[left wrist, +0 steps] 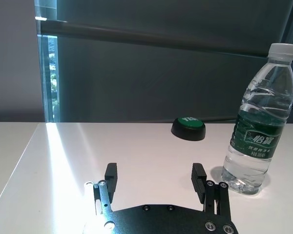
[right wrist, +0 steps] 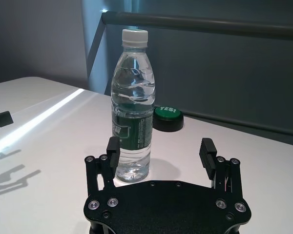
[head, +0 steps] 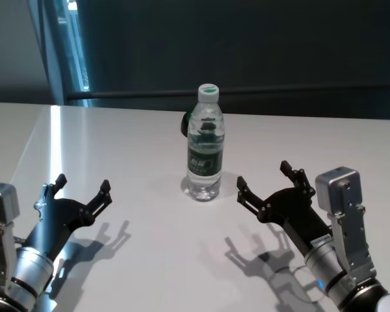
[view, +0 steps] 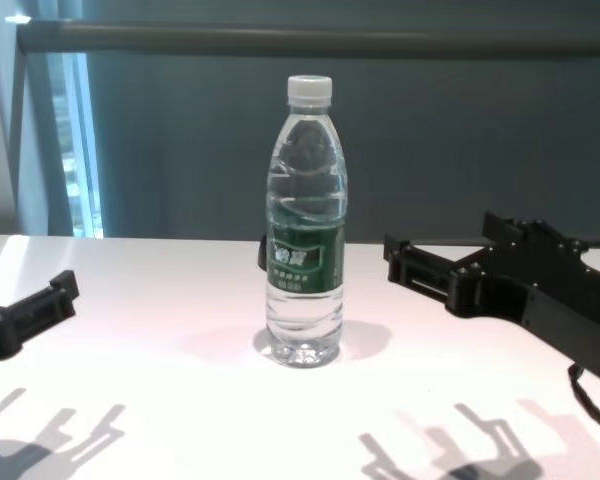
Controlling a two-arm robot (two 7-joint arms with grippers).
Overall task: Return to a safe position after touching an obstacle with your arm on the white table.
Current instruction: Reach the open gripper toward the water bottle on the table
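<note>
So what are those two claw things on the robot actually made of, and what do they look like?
Each is a flat matte-black plate studded with silver screws, forking into two black fingers with ribbed pads. The left gripper sits on a silver cylindrical wrist; the right gripper has a similar wrist, a grey box-shaped module alongside, and thin cables near it.

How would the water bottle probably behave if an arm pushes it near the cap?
The water bottle is tall on a narrow base, so it would probably tip. It looks a little over half full, so it has some weight. Once down, its round body would likely roll on the smooth white table.
</note>
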